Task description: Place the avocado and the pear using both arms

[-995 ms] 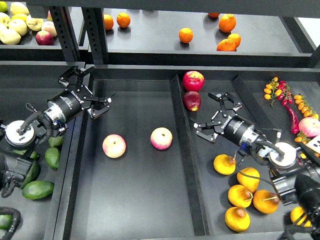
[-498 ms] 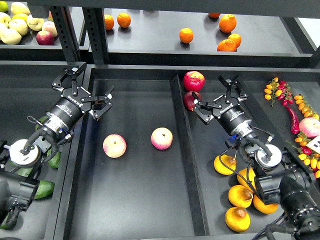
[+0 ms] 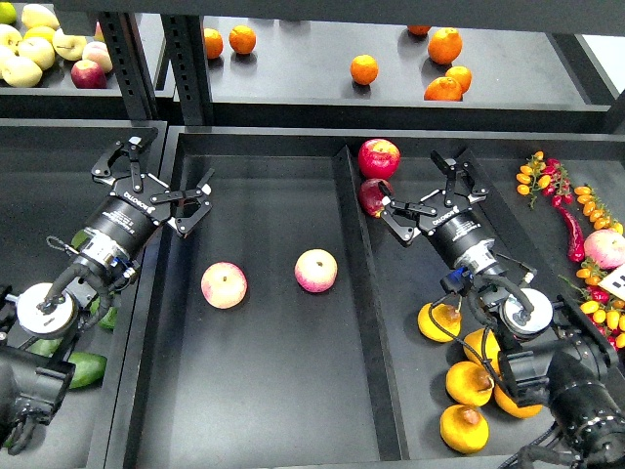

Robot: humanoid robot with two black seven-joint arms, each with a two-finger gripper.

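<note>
Black middle bin (image 3: 264, 410): two apples (image 3: 224, 284); right bin: pears (image 3: 438, 321). Both grippers (image 3: 156, 182) (image 3: 424, 189) spread wide, empty.

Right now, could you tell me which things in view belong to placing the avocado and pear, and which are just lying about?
Job: avocado, pear, left gripper, right gripper, both open and empty.

Lying about: two pink-yellow apples, red apples, oranges on the shelf, chili pepper.

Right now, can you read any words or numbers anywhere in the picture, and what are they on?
White lettering on the left gripper: too small to read.
White lettering on the right gripper: too small and blurred to read.
White tag at the right edge: cut off, no readable text.
No other words, numbers or signs show.
</note>
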